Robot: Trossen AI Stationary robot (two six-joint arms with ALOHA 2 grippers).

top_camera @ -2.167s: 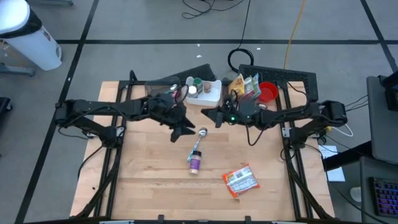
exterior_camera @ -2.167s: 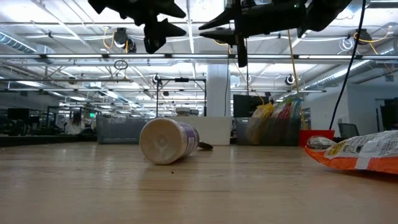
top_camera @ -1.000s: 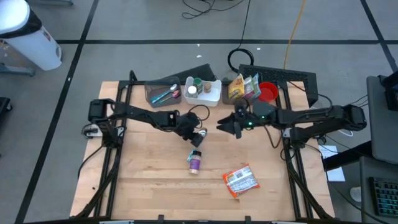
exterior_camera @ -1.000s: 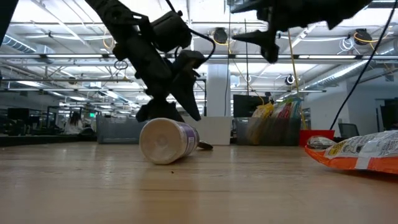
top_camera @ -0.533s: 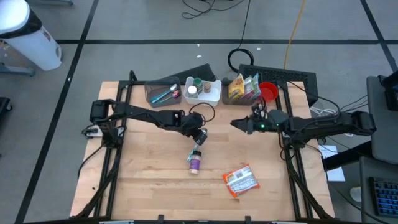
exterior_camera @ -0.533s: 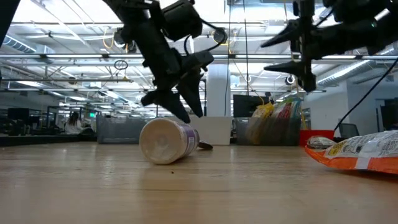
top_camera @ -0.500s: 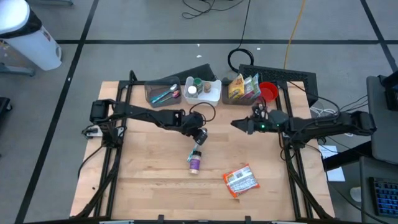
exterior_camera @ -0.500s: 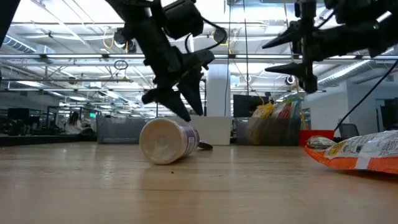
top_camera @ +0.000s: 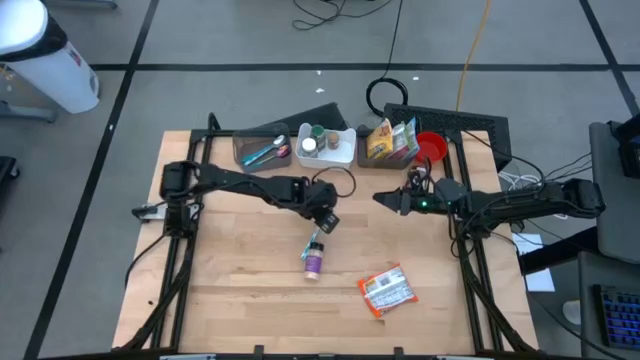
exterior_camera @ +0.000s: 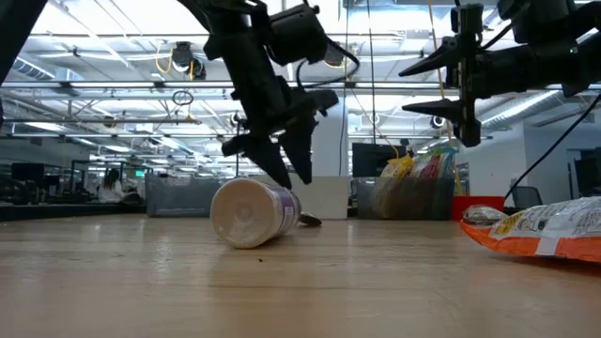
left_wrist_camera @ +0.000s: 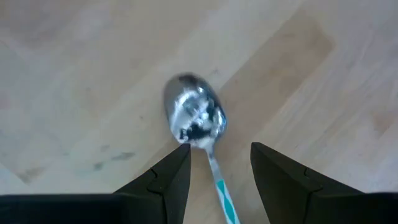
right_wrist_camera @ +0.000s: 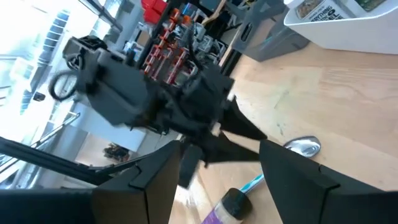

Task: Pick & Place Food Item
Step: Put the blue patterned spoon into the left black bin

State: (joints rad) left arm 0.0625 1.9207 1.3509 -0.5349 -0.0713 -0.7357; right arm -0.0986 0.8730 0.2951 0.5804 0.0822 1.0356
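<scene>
**Left gripper over the spoon**

The wooden table (top_camera: 230, 290) has bare room along its near edge. The left gripper (left_wrist_camera: 214, 171) hangs fingers parted above the spoon (left_wrist_camera: 194, 118), seemingly not touching. The right gripper (top_camera: 380, 198) hovers parted, empty, mid-table. The purple bottle (top_camera: 313, 261) lies centre; the orange snack packet (top_camera: 386, 291) nearer the front.

**A robotics lab on an open industrial floor**

We see a wooden table (top_camera: 240, 290) on a grey floor marked with black tape lines (top_camera: 130, 75), cables (top_camera: 385, 95) trailing behind it. Looking level across the table, we find a wide hall with exposed ceiling pipes (exterior_camera: 113, 89), hanging lights (exterior_camera: 183, 58) and rows of workstations (exterior_camera: 56, 178).
</scene>
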